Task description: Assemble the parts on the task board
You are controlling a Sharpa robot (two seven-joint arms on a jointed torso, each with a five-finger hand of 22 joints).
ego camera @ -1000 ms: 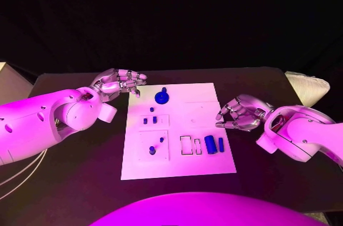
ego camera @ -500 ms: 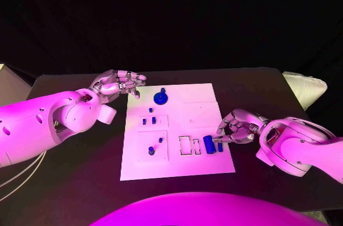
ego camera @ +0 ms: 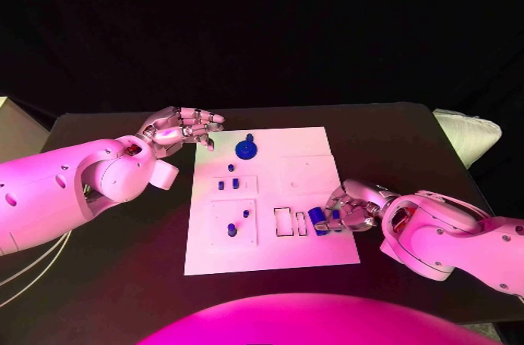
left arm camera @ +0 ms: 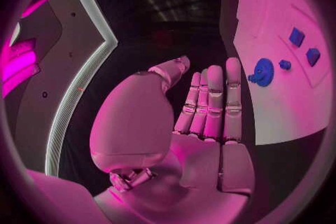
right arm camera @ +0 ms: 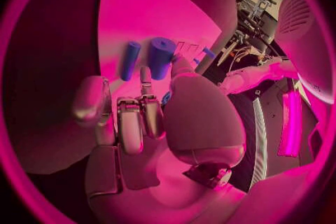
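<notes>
The right hand (ego camera: 347, 212) hovers with fingers curled, holding nothing, over two loose blue cylinders (ego camera: 319, 219) at the task board (ego camera: 273, 201) edge. The left hand (ego camera: 180, 125) waits spread and empty. Assembly appears barely begun; several parts lie unseated.

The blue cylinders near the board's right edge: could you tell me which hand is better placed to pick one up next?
Probably the right hand: its fingers reach the blue cylinders on the task board, while the left hand hangs off the board's far-left corner.
</notes>
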